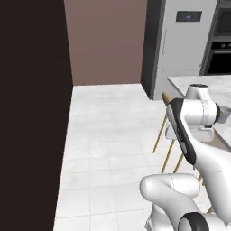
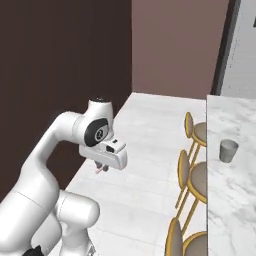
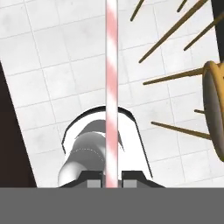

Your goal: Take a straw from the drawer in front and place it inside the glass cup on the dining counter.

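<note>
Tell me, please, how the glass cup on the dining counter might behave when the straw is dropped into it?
The glass cup looks small and thin-walled, so probably light. Its base is narrower than its rim, so a sideways knock from the straw might tip it. On the smooth marble dining counter it could slide.

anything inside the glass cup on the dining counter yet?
Nothing visible in the glass cup: it stands alone on the dining counter, though its translucent wall hides the bottom. The straw is between the gripper fingers, over the floor.
</note>
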You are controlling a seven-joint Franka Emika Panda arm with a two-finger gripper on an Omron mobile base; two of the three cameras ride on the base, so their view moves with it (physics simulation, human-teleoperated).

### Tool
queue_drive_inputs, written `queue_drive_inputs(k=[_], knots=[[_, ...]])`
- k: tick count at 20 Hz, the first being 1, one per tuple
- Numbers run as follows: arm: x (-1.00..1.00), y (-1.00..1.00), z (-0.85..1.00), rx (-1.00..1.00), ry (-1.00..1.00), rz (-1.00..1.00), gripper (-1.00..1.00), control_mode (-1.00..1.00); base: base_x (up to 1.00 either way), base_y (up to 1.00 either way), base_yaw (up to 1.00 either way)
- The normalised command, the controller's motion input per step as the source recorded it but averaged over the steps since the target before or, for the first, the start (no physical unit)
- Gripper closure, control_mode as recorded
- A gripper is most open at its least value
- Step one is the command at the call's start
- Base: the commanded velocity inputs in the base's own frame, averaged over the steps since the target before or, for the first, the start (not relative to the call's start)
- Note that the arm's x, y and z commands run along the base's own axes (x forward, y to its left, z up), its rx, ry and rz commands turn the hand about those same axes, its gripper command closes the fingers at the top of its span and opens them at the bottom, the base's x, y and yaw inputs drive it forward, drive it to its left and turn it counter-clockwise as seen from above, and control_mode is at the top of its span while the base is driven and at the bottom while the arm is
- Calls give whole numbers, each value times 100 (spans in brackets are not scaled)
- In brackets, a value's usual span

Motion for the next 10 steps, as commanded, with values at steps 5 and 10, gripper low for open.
queue_drive_inputs(k=[5,10], knots=[[0,0,0,0,0,0,100,100,29,37,-67],[0,0,0,0,0,0,100,100,36,66,-67]])
